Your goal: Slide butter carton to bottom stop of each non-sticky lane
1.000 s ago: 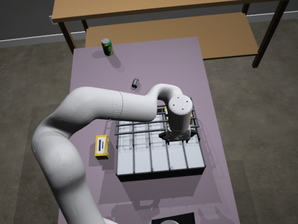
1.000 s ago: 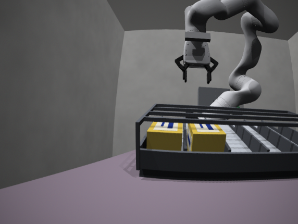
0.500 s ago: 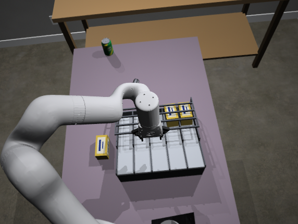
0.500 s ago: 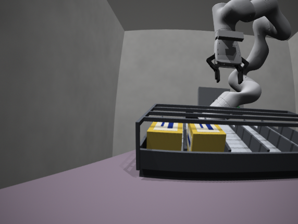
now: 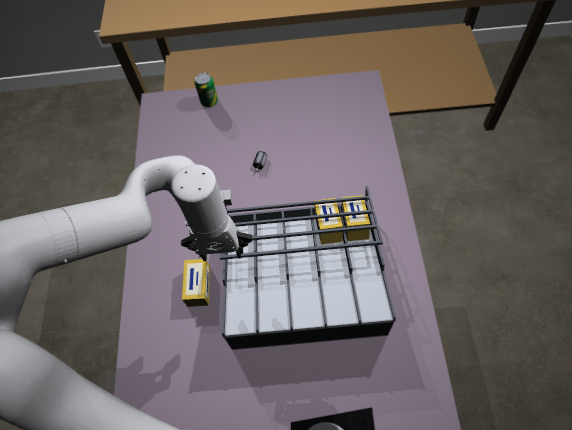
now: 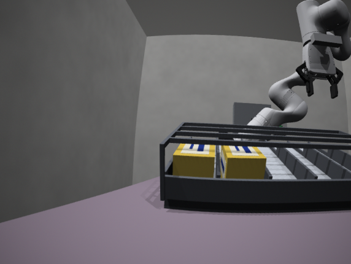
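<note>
— Where do we see the pincer (image 6: 321,91)?

— High over the shelf's (image 5: 300,206) left edge in the top view, its jaws wide apart with nothing between them. The white arm (image 5: 75,225) reaches in from the left.

— And the butter cartons?

— Two of them, carton one (image 5: 328,214) and carton two (image 5: 357,212), sit side by side in the two rightmost lanes, at the end farthest from the top camera. In the exterior view they rest right behind the dark front wall, under the crossbars. A third carton (image 5: 196,281) lies flat on the purple bench (image 5: 310,125), just beside the shelf's left side and below the pincer in the top view.

— The other lanes?

— We see three lanes showing only their pale rollers.

— Anything else on the bench?

— A green can (image 5: 206,89) stands near the far corner, and a small dark cylinder (image 5: 259,160) lies between the can and the shelf, well apart from both.
</note>
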`<control>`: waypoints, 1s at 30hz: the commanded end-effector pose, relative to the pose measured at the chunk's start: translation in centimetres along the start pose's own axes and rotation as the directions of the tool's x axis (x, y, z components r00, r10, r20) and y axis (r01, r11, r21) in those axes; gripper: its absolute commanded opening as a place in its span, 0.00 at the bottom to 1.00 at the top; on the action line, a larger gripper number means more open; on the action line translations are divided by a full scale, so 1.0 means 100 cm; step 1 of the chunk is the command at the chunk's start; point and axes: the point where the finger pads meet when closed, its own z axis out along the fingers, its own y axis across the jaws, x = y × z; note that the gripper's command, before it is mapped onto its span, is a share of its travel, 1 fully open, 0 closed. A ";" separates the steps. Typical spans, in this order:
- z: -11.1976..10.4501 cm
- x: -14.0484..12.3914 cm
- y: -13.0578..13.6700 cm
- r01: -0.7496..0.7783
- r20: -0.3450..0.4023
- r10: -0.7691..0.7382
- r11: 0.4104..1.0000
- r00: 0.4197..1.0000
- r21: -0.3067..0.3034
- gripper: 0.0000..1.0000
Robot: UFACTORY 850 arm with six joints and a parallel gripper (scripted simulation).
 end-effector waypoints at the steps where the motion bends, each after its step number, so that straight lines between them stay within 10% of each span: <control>1: -0.003 0.019 -0.067 -0.007 0.001 0.007 1.000 1.000 -0.009 0.90; 8: -0.003 0.023 -0.079 -0.007 0.001 0.007 1.000 1.000 -0.009 0.90; 9: -0.005 0.033 -0.121 0.000 -0.003 0.000 1.000 1.000 -0.002 0.90; 30: 0.015 0.033 -0.120 0.000 -0.003 0.000 1.000 1.000 -0.002 0.90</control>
